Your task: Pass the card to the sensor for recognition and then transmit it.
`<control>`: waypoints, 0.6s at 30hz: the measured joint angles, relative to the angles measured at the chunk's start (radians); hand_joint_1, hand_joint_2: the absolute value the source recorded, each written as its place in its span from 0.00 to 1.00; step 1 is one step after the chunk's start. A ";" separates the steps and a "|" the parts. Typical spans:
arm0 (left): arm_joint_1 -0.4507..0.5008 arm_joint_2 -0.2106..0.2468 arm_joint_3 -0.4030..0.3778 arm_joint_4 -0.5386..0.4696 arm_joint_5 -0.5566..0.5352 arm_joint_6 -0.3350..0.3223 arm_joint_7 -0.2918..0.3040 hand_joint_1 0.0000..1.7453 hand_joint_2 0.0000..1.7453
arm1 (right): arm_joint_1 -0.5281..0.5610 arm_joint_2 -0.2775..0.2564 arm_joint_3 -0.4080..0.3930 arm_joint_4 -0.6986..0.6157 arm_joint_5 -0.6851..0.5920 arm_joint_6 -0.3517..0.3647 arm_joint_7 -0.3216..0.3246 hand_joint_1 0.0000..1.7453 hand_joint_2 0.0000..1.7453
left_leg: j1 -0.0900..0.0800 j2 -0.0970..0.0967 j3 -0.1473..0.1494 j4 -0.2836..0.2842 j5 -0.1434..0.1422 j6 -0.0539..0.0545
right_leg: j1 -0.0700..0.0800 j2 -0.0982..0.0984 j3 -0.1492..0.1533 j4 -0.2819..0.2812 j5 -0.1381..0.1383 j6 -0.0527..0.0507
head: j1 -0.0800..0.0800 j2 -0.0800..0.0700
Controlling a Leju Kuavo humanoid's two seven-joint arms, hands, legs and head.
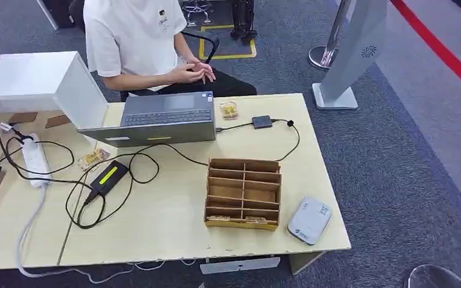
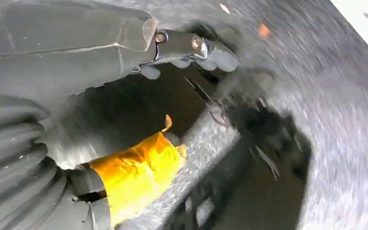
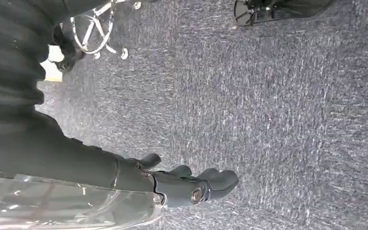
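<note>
A pale worktop on grey carpet is noted, a wooden divided box and grey sensor near its front right corner. The left hand and right hand are seen extended, fingers apart, holding nothing.

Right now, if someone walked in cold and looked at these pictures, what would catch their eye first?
Probably the wooden divider box near the table's front edge, with a pale grey sensor pad just to its right. Behind them an open laptop faces a seated person in a white shirt. The left hand hangs over the carpet with yellow tape on its thumb.
</note>
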 joint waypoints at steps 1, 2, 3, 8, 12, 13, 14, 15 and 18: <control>-0.013 -0.009 -0.017 0.002 -0.004 -0.005 0.010 0.00 1.00 | -0.005 0.003 -0.015 0.003 0.017 0.000 0.006 0.00 0.00 | 0.000 0.000 0.000 0.000 0.000 0.001 | 0.000 0.000 0.000 0.000 0.000 0.000 | 0.000 0.000; -0.024 -0.017 -0.036 0.003 -0.007 -0.006 0.020 0.00 1.00 | -0.011 0.005 -0.031 0.008 0.035 0.000 0.009 0.00 0.00 | 0.000 0.000 0.000 0.000 -0.001 0.001 | 0.000 0.000 0.000 0.000 0.000 0.000 | 0.000 0.000; -0.036 -0.026 -0.056 0.004 -0.009 -0.011 0.030 0.00 1.00 | -0.018 0.007 -0.045 0.013 0.052 0.001 0.014 0.00 0.00 | 0.000 0.000 0.000 0.000 -0.001 0.001 | 0.000 0.000 0.000 0.000 0.000 0.000 | 0.000 0.000; -0.089 -0.059 -0.172 0.009 -0.014 -0.037 0.082 0.00 1.00 | -0.059 0.012 -0.125 0.035 0.136 0.008 0.030 0.00 1.00 | 0.000 0.002 0.001 0.001 -0.001 0.001 | 0.000 0.002 0.000 0.000 0.001 0.000 | -0.001 0.000; -0.127 -0.064 -0.267 0.013 -0.014 -0.058 0.123 0.00 1.00 | -0.097 0.001 -0.194 0.047 0.197 -0.006 0.041 0.00 1.00 | 0.000 0.002 0.002 0.001 -0.001 0.001 | 0.000 0.002 0.000 0.000 0.001 0.001 | -0.002 0.000; -0.137 -0.066 -0.288 0.013 -0.011 -0.062 0.131 0.00 1.00 | -0.107 -0.008 -0.210 0.049 0.207 -0.012 0.042 0.00 1.00 | 0.000 0.002 0.001 0.001 -0.001 0.001 | 0.000 0.002 0.000 0.000 0.001 0.001 | -0.001 0.000; -0.147 -0.069 -0.309 0.014 -0.010 -0.066 0.137 0.00 1.00 | -0.117 -0.018 -0.226 0.050 0.218 -0.019 0.045 0.00 1.00 | 0.000 0.002 0.001 0.001 -0.001 0.001 | 0.000 0.002 0.000 0.000 0.001 0.001 | 0.000 0.000; -0.157 -0.071 -0.329 0.014 -0.007 -0.069 0.146 0.00 1.00 | -0.129 -0.029 -0.243 0.050 0.226 -0.028 0.045 0.00 1.00 | 0.000 0.002 0.001 0.001 -0.001 0.001 | 0.000 0.002 0.000 0.000 0.001 0.001 | -0.001 0.000; -0.178 -0.074 -0.374 0.015 -0.001 -0.082 0.163 0.00 1.00 | -0.161 -0.070 -0.285 0.051 0.247 -0.065 0.038 0.00 1.00 | -0.001 0.003 0.001 0.002 -0.001 0.001 | -0.001 0.003 0.000 0.000 0.001 0.002 | 0.000 0.000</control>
